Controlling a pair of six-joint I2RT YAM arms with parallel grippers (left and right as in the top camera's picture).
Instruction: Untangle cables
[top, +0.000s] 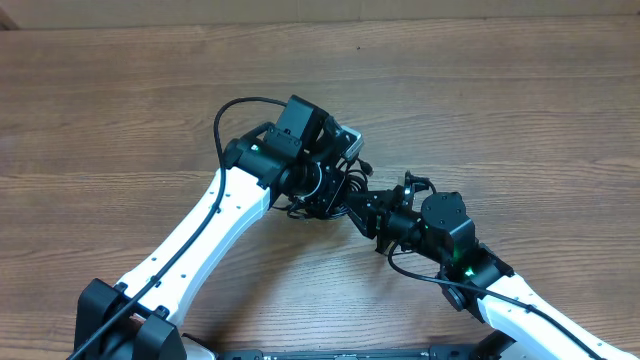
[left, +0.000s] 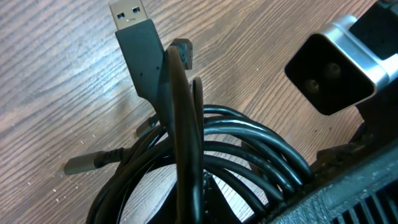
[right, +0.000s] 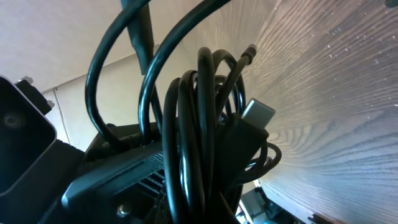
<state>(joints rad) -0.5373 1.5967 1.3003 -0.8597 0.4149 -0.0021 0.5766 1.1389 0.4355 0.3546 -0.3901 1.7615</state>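
Observation:
The cables (top: 352, 186) are one knotted black bundle held above the table between my two grippers, mostly hidden in the overhead view. In the left wrist view the bundle (left: 236, 149) fills the frame, with a USB plug (left: 132, 25) sticking up and a small grey plug (left: 81, 163) at the left. My left gripper (top: 335, 190) is shut on the bundle (left: 186, 205). My right gripper (top: 368, 207) grips the same bundle from the other side (right: 199, 199). A flat plug (right: 256, 114) juts from the coils in the right wrist view.
The wooden table (top: 520, 110) spreads all round. The right arm's camera housing (left: 333, 68) sits close beside the bundle. The left gripper's body (right: 118, 180) presses against the coils. The arms' own thick black wires (top: 225, 115) loop nearby.

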